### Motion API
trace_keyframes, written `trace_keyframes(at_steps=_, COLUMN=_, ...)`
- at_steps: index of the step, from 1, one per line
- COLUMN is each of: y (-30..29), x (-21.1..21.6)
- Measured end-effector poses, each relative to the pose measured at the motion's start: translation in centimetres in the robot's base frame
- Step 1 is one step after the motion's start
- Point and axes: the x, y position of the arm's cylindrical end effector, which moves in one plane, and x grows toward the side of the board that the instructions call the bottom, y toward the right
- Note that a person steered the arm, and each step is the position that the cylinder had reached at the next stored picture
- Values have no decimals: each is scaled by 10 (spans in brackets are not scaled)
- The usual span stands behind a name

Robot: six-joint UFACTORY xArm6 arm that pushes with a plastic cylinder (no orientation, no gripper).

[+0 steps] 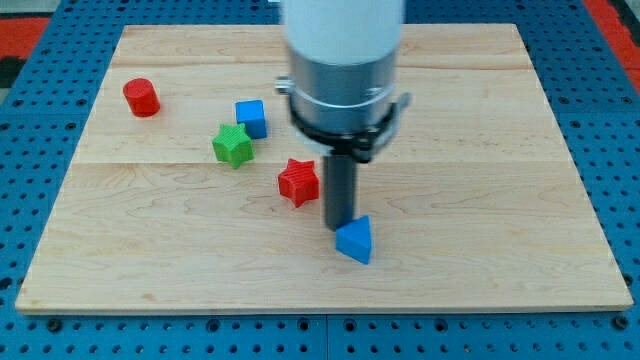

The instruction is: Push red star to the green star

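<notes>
My tip, just a bare rod grasping nothing, is sitting right of the red star mid-board, while the green star is lying up-left toward the far-left corner.

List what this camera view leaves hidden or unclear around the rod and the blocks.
- My tip: its very end sits right at the blue triangle block; contact cannot be confirmed.
- The arm above the rod: cut off by the view's top edge.
- Board behind the arm housing: hidden.
- Red star and green star: apart, fully visible; their far sides are unseen.
</notes>
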Motion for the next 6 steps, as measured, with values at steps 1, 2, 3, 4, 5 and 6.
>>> trace_keyframes(at_steps=1, y=13, x=-26)
trace_keyframes(at_steps=2, y=-20, x=-33)
trace_keyframes(at_steps=3, y=-70, x=-31)
trace_keyframes(at_steps=4, y=-83, x=-35)
trace_keyframes(at_steps=5, y=-72, x=-42)
trace_keyframes(at_steps=6, y=-89, x=-46)
